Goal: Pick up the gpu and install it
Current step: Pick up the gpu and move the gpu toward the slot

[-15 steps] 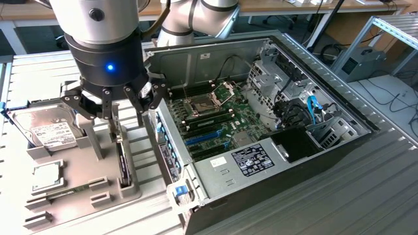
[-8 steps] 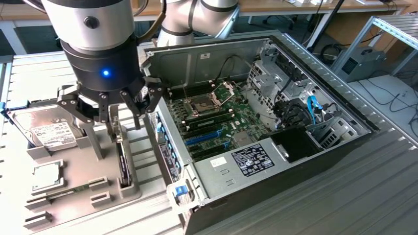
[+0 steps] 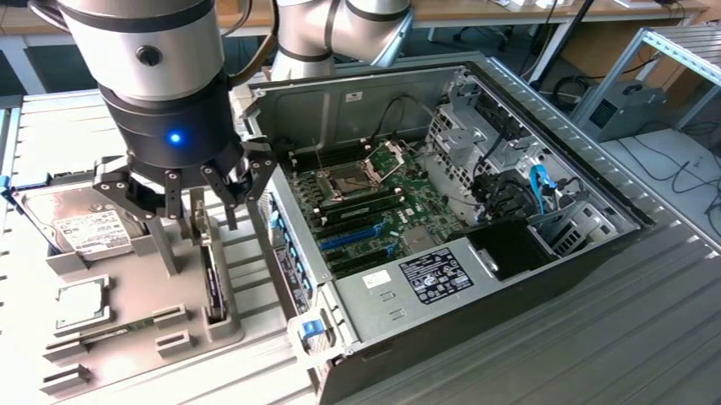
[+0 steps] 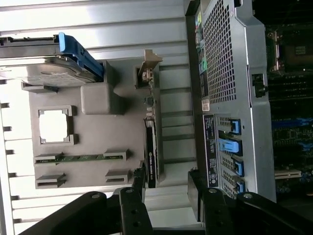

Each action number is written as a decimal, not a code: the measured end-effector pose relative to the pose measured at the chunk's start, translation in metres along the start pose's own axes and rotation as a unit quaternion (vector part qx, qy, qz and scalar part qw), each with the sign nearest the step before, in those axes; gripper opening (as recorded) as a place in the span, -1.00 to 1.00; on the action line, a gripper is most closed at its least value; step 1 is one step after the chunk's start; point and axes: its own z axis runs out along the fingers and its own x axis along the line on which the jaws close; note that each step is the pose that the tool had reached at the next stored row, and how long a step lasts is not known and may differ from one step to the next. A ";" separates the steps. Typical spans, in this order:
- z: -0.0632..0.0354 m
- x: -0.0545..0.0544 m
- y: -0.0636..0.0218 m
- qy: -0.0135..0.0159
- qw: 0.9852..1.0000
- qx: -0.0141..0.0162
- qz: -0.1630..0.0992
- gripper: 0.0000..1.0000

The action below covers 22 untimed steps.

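The gpu [image 3: 212, 285] is a thin black card standing on its edge in a slot of the grey holder tray [image 3: 138, 268], just to the exterior view's left of the open computer case [image 3: 474, 278]. Its silver bracket [image 4: 148, 68] is at the end farthest from my fingers in the wrist view, where the black card [image 4: 151, 155] runs lengthwise. My gripper [image 3: 201, 213] hangs high above the card's end away from the bracket, open, one finger on each side of the card line. In the wrist view the gripper [image 4: 166, 193] holds nothing, and its black fingers [image 4: 133, 196] do not touch the card.
The tray also carries a silver hard drive [image 3: 81, 226], a square processor chip [image 3: 77, 305] and a memory stick [image 3: 113, 334]. Inside the case lies the green motherboard with blue slots [image 3: 355, 240]. The case's perforated rear wall [image 4: 230, 73] stands close beside the card.
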 end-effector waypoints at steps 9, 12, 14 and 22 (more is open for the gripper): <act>0.0217 0.002 -0.0010 0.000 1.000 0.000 0.000 -0.04; 0.0268 0.002 -0.0013 0.000 1.000 0.000 0.000 -0.04; 0.0297 0.003 -0.0014 0.000 1.000 0.000 0.000 -0.04; 0.0433 0.005 -0.0009 0.000 1.000 0.000 0.000 -0.04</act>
